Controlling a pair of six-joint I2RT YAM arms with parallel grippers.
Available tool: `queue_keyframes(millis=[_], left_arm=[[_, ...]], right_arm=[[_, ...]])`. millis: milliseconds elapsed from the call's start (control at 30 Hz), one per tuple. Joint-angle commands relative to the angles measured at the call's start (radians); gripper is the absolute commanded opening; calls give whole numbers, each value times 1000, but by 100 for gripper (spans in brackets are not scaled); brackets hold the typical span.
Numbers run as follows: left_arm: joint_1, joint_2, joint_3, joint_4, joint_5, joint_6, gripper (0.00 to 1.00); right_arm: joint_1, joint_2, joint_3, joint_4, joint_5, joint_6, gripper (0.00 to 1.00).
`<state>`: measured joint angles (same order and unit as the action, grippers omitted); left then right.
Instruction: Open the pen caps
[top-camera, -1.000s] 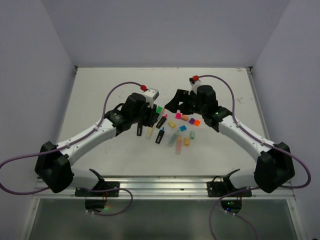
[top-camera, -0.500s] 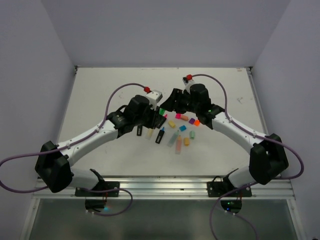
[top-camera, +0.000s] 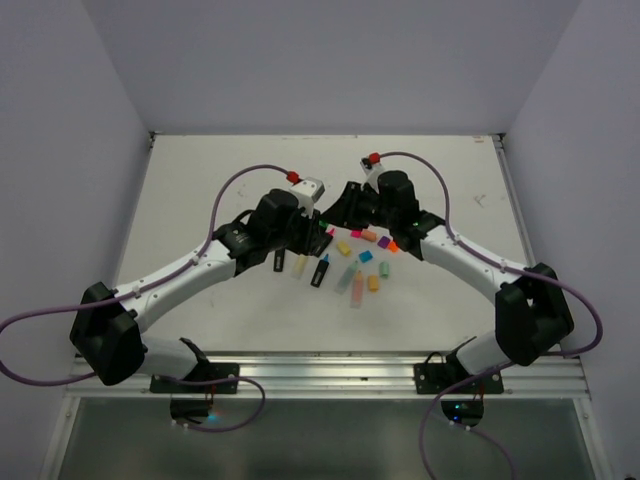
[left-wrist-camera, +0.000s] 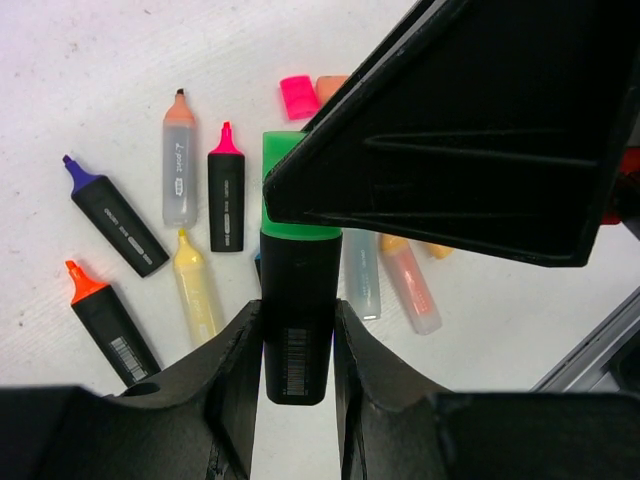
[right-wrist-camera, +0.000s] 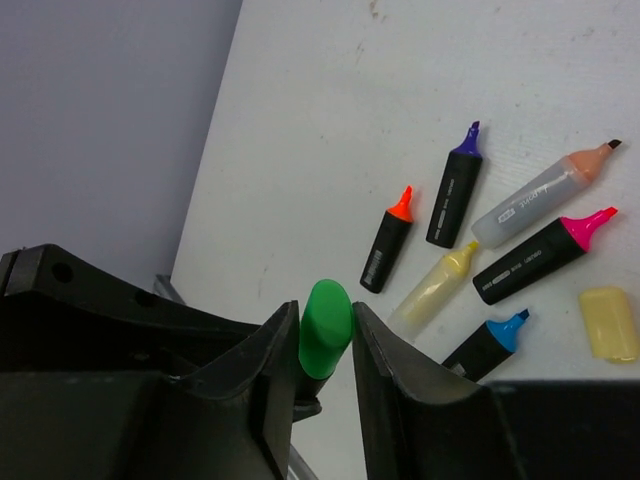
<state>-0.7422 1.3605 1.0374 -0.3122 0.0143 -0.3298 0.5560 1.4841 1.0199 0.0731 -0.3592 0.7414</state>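
Note:
A black pen (left-wrist-camera: 298, 300) with a green pen cap (left-wrist-camera: 285, 165) hangs above the table, my left gripper (left-wrist-camera: 298, 330) shut on its black body. My right gripper (right-wrist-camera: 325, 335) meets it from the other end. Its two fingers press on both sides of the green cap (right-wrist-camera: 326, 325). In the top view the two grippers touch nose to nose at mid-table, left (top-camera: 316, 230) and right (top-camera: 336, 214). Several uncapped pens lie below, among them orange-tipped (right-wrist-camera: 388, 240), purple-tipped (right-wrist-camera: 455, 185) and pink-tipped (right-wrist-camera: 545, 255).
Loose caps lie scattered right of the pens: pink (top-camera: 356, 232), yellow (top-camera: 344, 248), orange (top-camera: 393, 245) and others. A yellow cap (right-wrist-camera: 608, 322) lies beside a blue-tipped pen (right-wrist-camera: 487, 345). The table's back wall stands behind the grippers.
My right gripper swung left to the pen held by the left gripper and shut on its green cap. The left gripper stayed nearly still with the pen.

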Motion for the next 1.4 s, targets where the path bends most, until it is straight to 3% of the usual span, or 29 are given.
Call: queue_keyframes(millis=[0, 67, 133, 233, 267, 367, 400, 467, 633, 800, 933, 1233, 1367], left_arm=[[-6, -20, 30, 56, -10, -17, 3], [-8, -23, 30, 58, -10, -17, 3], [-6, -26, 29, 58, -4, -20, 3], [-6, -31, 20, 56, 1, -34, 11], [-8, -38, 13, 48, 1, -37, 24], [-5, -63, -2, 45, -4, -40, 48], [-3, -70, -10, 50, -2, -40, 63], [12, -99, -25, 73, 19, -38, 73], [153, -172, -126, 177, 280, -61, 73], [205, -199, -174, 281, 467, -67, 66], [218, -212, -191, 343, 512, -83, 56], [231, -232, -218, 470, 653, -132, 40], [233, -231, -220, 481, 659, -144, 26]], right_arm=[[7, 7, -9, 54, -34, 12, 30], [5, 5, -14, 63, -29, 12, 25], [7, 2, -20, 77, -32, 12, 13], [7, -13, -27, 97, -35, 10, 0], [5, -19, -30, 102, -43, 6, 0], [5, -39, -37, 111, -49, -11, 0], [4, -45, -40, 120, -55, -23, 0], [4, -60, -41, 139, -72, -36, 0], [-11, -80, -38, 204, -156, -71, 0], [-27, -99, -43, 309, -283, -68, 0], [-34, -93, -52, 443, -362, -31, 0], [-41, -94, -58, 525, -414, -17, 0], [-50, -105, -64, 540, -412, -17, 0]])
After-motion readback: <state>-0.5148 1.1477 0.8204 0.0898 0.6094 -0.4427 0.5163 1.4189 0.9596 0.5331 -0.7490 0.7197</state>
